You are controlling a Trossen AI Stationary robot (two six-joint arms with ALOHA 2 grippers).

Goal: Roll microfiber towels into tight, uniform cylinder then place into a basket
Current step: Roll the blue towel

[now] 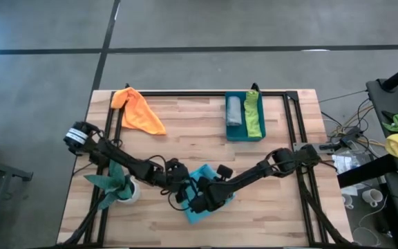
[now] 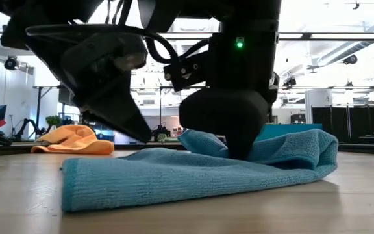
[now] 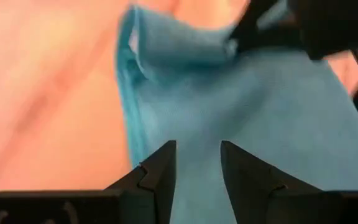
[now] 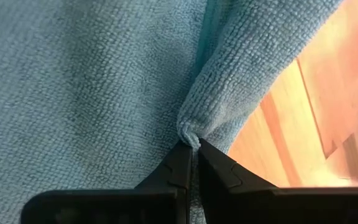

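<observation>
A: Looking down from above, where's the turquoise towel (image 1: pixel 200 198)?
B: Near the table's (image 1: pixel 185 124) front edge, both grippers on it; grey and lime towels lie in the basket (image 1: pixel 244 135), the orange towel (image 1: pixel 140 111) lies at the back left.
A: Left wrist?
B: The left gripper (image 3: pixel 197 163) hovers part-open, holding nothing.
A: Right wrist?
B: The right gripper (image 4: pixel 194 148) pinches a fold closed.

Turquoise towel (image 1: pixel 202 185) flat w/ folded edge; grey (image 1: pixel 234 109), green (image 1: pixel 253 116) in basket (image 1: pixel 244 135)
</observation>
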